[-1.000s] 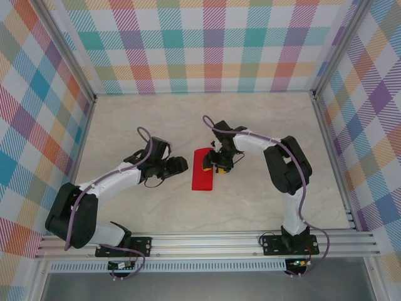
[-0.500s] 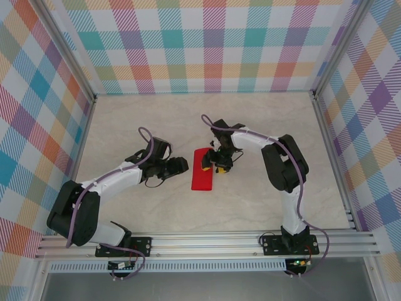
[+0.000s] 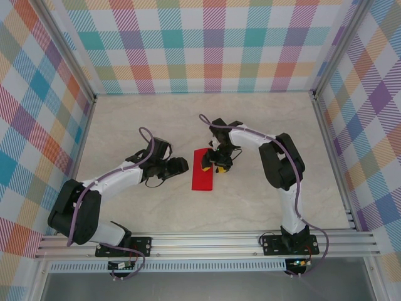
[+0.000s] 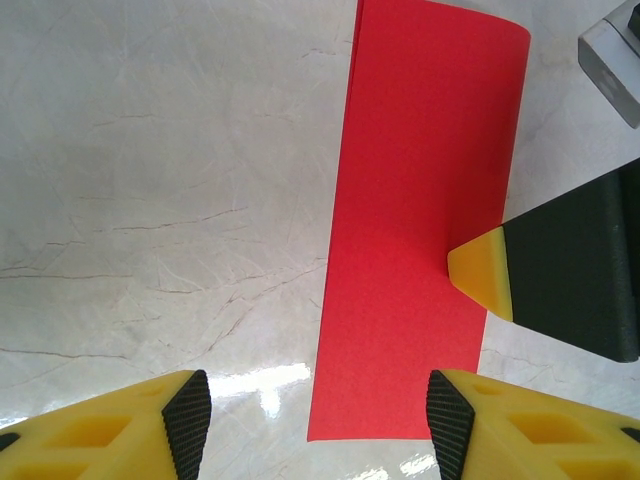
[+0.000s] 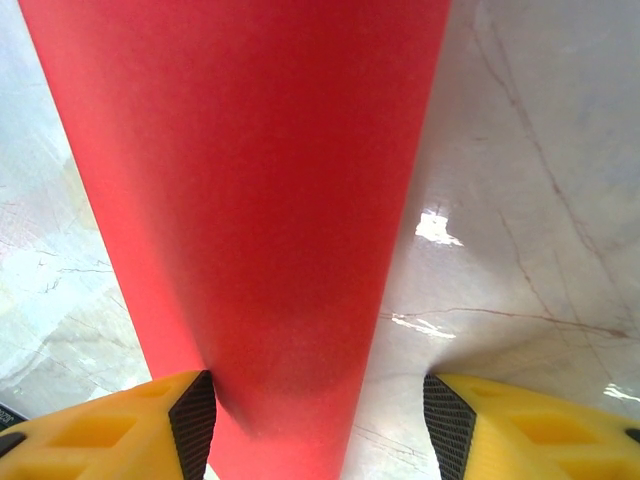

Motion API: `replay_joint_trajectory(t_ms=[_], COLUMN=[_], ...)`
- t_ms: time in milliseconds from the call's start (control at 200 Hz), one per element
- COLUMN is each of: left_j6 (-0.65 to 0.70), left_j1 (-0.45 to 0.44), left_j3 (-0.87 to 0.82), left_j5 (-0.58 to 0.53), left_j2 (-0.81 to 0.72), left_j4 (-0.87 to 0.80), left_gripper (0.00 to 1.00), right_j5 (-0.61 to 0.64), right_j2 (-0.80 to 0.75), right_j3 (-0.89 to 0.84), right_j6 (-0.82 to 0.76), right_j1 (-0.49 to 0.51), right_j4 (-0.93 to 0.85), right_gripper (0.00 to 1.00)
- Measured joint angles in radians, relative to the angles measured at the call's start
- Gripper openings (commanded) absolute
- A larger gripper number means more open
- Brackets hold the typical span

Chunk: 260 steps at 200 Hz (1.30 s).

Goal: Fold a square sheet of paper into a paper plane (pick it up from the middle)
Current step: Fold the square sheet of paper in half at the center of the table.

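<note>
Bench (image 3: 125,125): pale marbled top.
Left tool (image 3: 182,165): jaws partly apart, empty, just left of the sheet.
Right tool (image 3: 214,164): jaws partly apart, gripping nothing; one fingertip (image 4: 480,275) touches the sheet's right long edge.
Red sheet of paper (image 3: 202,174): lies flat mid-bench between both tools, a narrow strip, apparently doubled. Likely very light, limp, easily creased and prone to slide. Best pinched at mid-length along a long edge.
</note>
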Motion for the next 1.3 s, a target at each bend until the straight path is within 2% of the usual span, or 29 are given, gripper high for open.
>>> replay_joint_trajectory(t_ms=[150,470,640,720,775,1300], left_j6=[0.0,-0.001,-0.013,-0.023,-0.032,-0.099], left_j1=[0.0,0.0,0.0,0.0,0.0,-0.005], left_j3=[0.0,0.002,0.018,0.043,0.061,0.127], left_j5=[0.002,0.031,0.065,0.082,0.088,0.162], left_j2=[0.001,0.023,0.064,0.097,0.123,0.297], left_j4=[0.0,0.003,0.025,0.033,0.042,0.138], left_gripper=[0.58,0.4,0.24,0.07,0.01,0.0], right_j5=[0.004,0.009,0.011,0.011,0.011,0.015], right_j2=[0.006,0.017,0.019,0.021,0.021,0.032], right_j3=[0.008,0.021,0.025,0.025,0.026,0.042], right_j6=[0.002,0.002,0.002,0.002,0.002,0.002], right_j1=[0.0,0.0,0.0,0.0,0.0,0.0], right_j4=[-0.009,-0.025,-0.029,-0.03,-0.031,-0.049], right_gripper=[0.6,0.59,0.59,0.59,0.59,0.59])
